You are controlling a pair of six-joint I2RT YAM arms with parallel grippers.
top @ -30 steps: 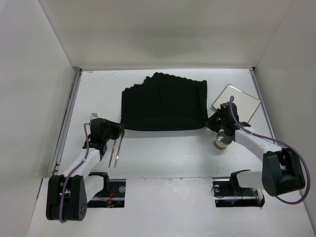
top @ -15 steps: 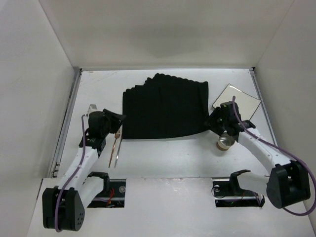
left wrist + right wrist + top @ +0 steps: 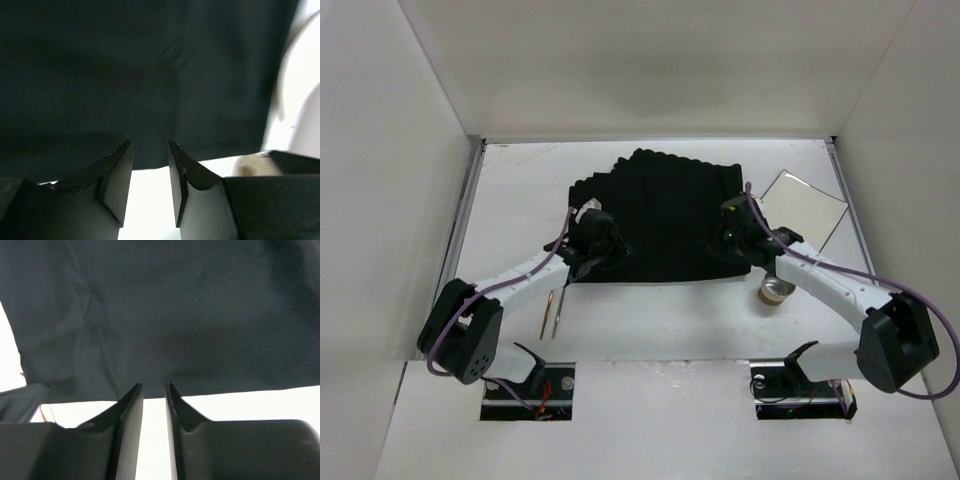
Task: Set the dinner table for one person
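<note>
Both narrowly parted, empty: left end effector [image 3: 150,144], right end effector [image 3: 154,385], over near edge of black placemat [image 3: 660,205] on tabletop [image 3: 670,315].

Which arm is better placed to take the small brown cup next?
Likely right: the cup stands beside the right tool, while the left tool is across the placemat.

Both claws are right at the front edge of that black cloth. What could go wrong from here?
1. The left gripper and right gripper sit open at the near edge of the black placemat, which is already creased. Uneven pinching or pulling could bunch or skew it.
2. The right arm passes close by the cup; a sideways swing might tip it.
3. The cutlery lies near the placemat's left corner, so shifting cloth could nudge it.
</note>
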